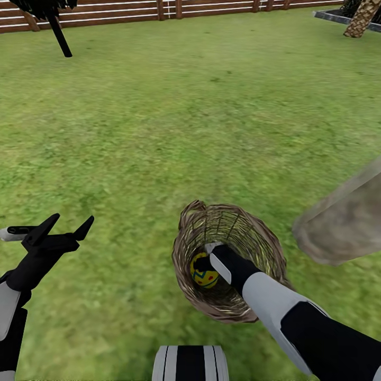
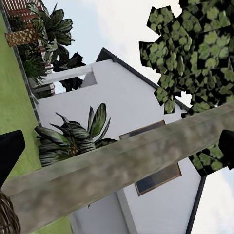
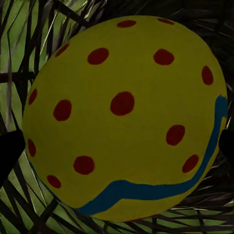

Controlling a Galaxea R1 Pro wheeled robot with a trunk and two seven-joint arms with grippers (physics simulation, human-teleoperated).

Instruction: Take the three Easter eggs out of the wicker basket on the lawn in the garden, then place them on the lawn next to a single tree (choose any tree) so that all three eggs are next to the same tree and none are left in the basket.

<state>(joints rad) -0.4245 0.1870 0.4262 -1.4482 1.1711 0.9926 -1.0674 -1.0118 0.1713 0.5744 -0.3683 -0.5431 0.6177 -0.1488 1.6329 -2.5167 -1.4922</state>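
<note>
The wicker basket (image 1: 185, 238) sits on the lawn (image 1: 159, 132) just in front of me, beside a grey-beige tree trunk (image 1: 344, 222). One yellow Easter egg (image 1: 202, 275) with a blue zigzag lies inside it. My right gripper (image 1: 207, 259) reaches down into the basket. In the right wrist view the egg (image 3: 122, 117) sits between the fingertips (image 3: 9, 153), which stand wide apart at the frame's edges, so this gripper is open around the egg. My left gripper (image 1: 73, 218) hangs open and empty over the grass to the basket's left. The other eggs are out of sight.
A brown slat fence (image 1: 106, 13) bounds the far lawn, with a dark plant (image 1: 53, 21) before it and a scaly trunk (image 1: 362, 18) at the far right. The left wrist view has the tree trunk (image 2: 122, 170), the white house (image 2: 122, 97) and the basket's edge (image 2: 5, 214).
</note>
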